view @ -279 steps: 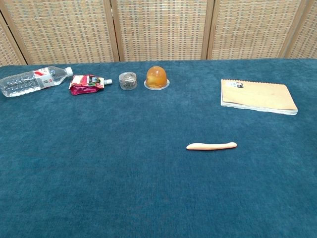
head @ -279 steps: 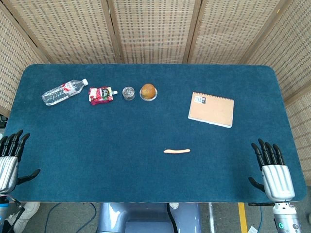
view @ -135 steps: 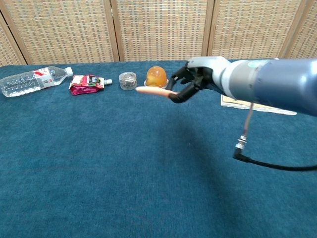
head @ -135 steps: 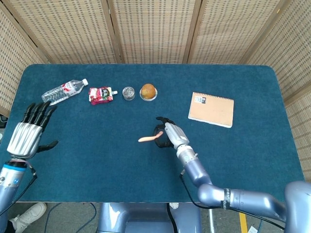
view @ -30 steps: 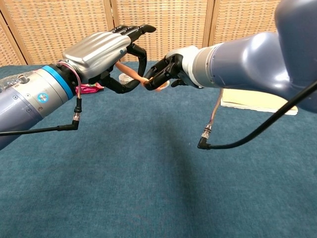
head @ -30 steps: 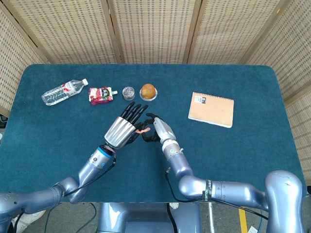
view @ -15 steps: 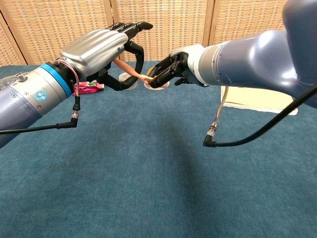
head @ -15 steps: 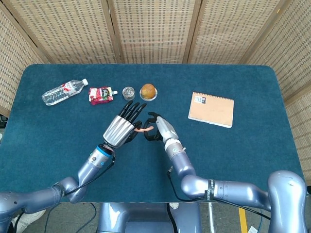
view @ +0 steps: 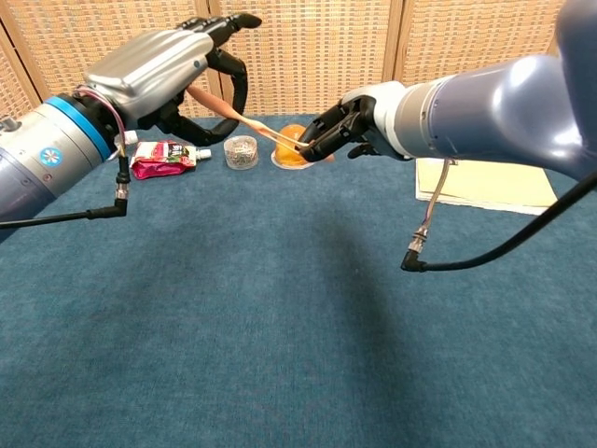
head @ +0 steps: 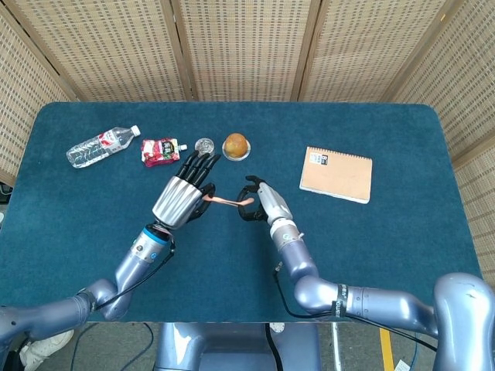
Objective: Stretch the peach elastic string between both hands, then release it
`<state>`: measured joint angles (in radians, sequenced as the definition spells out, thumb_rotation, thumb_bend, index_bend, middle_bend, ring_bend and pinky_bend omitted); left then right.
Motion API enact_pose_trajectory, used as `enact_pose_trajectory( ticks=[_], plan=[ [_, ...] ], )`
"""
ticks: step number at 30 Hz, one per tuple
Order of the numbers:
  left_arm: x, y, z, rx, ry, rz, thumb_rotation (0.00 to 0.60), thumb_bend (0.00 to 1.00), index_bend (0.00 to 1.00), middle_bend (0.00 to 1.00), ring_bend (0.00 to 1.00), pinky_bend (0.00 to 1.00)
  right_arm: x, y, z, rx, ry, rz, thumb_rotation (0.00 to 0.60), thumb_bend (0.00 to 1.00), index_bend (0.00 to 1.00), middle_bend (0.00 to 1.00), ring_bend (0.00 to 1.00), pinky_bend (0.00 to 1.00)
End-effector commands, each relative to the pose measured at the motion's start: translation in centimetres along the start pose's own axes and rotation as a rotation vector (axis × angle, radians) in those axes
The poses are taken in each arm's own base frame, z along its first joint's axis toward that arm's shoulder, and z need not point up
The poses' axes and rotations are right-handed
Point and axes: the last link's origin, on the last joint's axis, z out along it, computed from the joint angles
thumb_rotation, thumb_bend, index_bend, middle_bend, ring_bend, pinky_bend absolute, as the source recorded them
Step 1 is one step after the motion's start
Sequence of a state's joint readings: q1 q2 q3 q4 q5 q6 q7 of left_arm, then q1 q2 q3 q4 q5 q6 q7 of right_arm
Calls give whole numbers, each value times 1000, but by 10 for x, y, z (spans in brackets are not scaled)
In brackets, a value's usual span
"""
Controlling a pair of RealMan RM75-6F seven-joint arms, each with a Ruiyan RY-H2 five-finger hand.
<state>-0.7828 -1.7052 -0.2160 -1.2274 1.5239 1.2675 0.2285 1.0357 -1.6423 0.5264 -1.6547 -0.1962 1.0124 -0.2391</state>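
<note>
The peach elastic string (head: pixel 227 202) (view: pixel 254 126) is drawn thin and taut in the air above the table's middle. My left hand (head: pixel 182 195) (view: pixel 163 67) grips its left end, fingers pointing up and away. My right hand (head: pixel 261 202) (view: pixel 347 126) pinches the right end between thumb and finger. Both hands hang above the blue cloth, a short span apart. The string's left end is hidden inside the left palm.
At the back left lie a water bottle (head: pixel 101 145), a red pouch (head: pixel 160 151) (view: pixel 162 157), a small glass jar (head: pixel 204 146) (view: pixel 241 151) and an orange ball on a dish (head: pixel 236 145) (view: pixel 291 152). A tan notebook (head: pixel 336 174) (view: pixel 485 183) lies to the right.
The hands have drawn apart, left hand going left and up, right hand right. The string has lengthened and thinned between them.
</note>
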Motion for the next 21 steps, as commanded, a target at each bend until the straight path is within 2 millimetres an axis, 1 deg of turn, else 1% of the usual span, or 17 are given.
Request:
enact_pose_trajectory(
  ticks=[1,7,11,16,21],
  plan=[
    [4,-4,0,12,9,-4,600,481,813,0,0,0,2,1,0,-2,5,1,600,629,676,181,0,0],
    [14,-15,-1,38,34,-4,600,481,815,0,0,0,6,5,-2,-8,14,3,600,630,676,181,0,0],
    [26,-28,-3,66,65,-1,600,481,816,0,0,0,11,8,-3,-12,22,4,600,630,676,181,0,0],
    [46,-51,-7,122,111,-2,600,481,819,0,0,0,16,11,-6,-18,36,3,600,630,676,181,0,0],
    [74,-85,-15,211,171,-2,600,481,823,0,0,0,21,15,-8,-28,48,-2,600,630,676,181,0,0]
  ],
)
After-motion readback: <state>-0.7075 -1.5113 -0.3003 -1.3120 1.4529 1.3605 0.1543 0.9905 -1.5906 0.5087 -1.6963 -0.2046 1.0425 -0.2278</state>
